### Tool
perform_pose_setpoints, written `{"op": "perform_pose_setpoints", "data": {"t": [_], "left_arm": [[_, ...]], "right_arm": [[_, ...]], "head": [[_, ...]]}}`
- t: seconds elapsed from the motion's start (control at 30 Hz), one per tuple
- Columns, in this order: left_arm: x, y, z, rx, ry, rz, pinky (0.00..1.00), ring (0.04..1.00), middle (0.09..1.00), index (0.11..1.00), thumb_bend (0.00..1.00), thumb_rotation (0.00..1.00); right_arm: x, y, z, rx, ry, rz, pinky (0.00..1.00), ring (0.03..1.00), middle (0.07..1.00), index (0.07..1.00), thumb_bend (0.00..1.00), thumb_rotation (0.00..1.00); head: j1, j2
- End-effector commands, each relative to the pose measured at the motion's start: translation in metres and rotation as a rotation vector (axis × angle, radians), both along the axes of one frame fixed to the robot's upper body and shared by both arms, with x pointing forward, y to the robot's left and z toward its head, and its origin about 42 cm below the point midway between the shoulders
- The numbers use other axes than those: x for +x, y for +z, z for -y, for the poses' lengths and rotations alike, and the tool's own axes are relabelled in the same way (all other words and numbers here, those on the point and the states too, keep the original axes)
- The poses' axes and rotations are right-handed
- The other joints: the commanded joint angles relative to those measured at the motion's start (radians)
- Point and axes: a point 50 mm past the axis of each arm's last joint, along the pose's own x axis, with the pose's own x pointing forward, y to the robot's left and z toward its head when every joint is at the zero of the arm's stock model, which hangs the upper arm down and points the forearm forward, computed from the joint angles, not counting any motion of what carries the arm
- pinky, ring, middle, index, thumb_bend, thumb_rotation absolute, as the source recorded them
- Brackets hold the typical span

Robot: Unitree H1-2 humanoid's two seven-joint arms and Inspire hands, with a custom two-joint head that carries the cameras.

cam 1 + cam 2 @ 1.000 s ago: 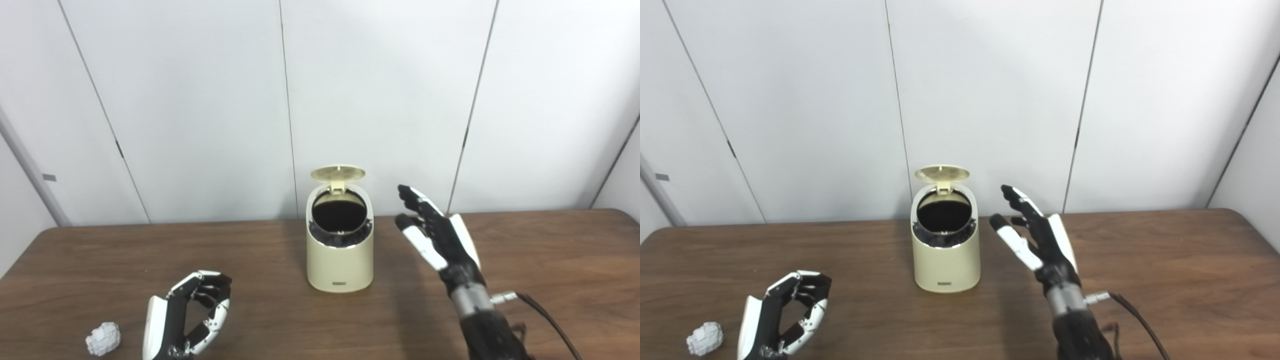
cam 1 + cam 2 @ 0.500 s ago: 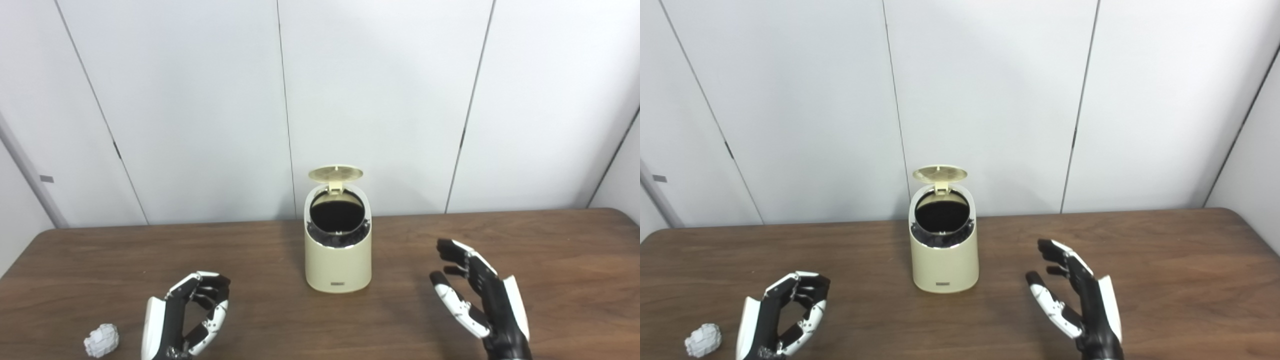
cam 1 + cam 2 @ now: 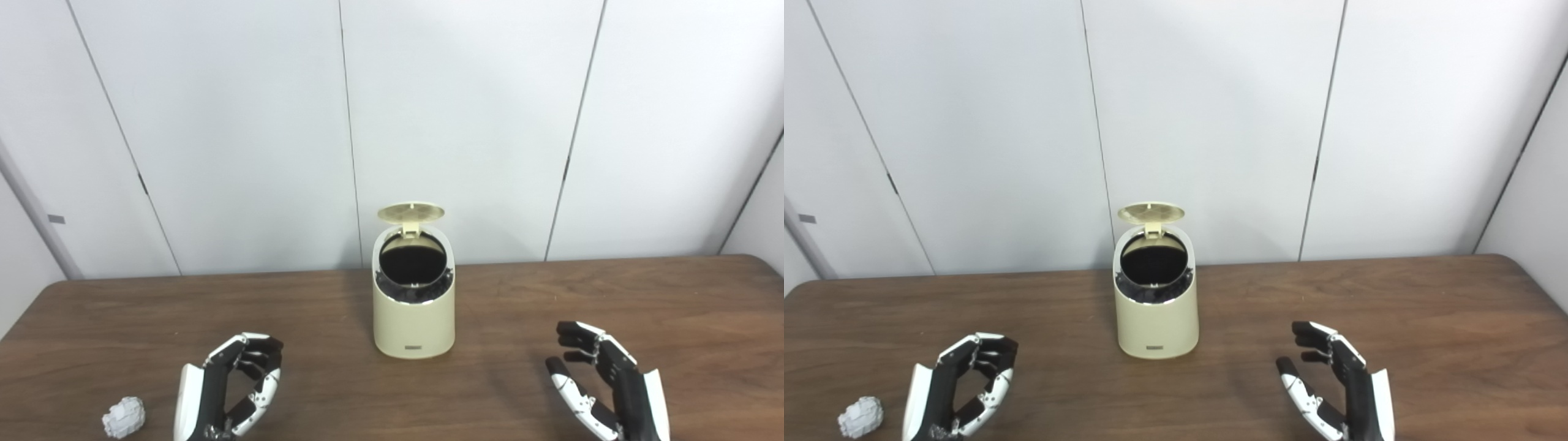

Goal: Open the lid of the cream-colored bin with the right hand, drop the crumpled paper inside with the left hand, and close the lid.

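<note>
The left hand [image 3: 229, 392] lay low over the near left part of the table, its black segmented fingers [image 3: 260, 355] with glossy white plates curled loosely toward the thumb around empty space; it held nothing and its fingertips and thumb tip were together. Just beside it, toward the table's left edge, sat the crumpled paper [image 3: 124, 417], a small, roughly spherical white wad with an irregular, faceted surface, resting on the wood and apart from the hand.

The right hand [image 3: 606, 386] was at the near right, palm turned inward, its black fingers [image 3: 579, 334] and white-plated thumb spread, gripping nothing. It was well apart from the bin.

Between the two hands and farther back stood the cream-colored bin [image 3: 414, 318], an upright, smooth, matte, rounded cylinder with a sloped top and a small dark label near its base. Its round opening was dark inside and edged by a shiny ring. The lid [image 3: 411, 212], a thin cream disc with a faintly ribbed underside, was raised on a rear hinge and stood steeply tilted above the opening.

The table [image 3: 674, 294] was dark brown wood with visible grain and rounded corners. Behind it rose a wall [image 3: 465, 110] of flat, pale panels divided by thin dark seams.
</note>
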Motion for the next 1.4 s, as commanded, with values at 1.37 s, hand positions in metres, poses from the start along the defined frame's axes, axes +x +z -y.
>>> {"op": "perform_pose_setpoints", "data": {"t": [1.37], "left_arm": [[-0.056,0.071,-0.071,0.391,0.318,0.204,0.35,0.465,0.545,0.562,0.31,0.13]], "right_arm": [[0.017,-0.027,0.079,0.007,-0.021,-0.014,0.58,0.670,0.694,0.660,0.29,0.35]], "head": [[0.463,-0.023]]}}
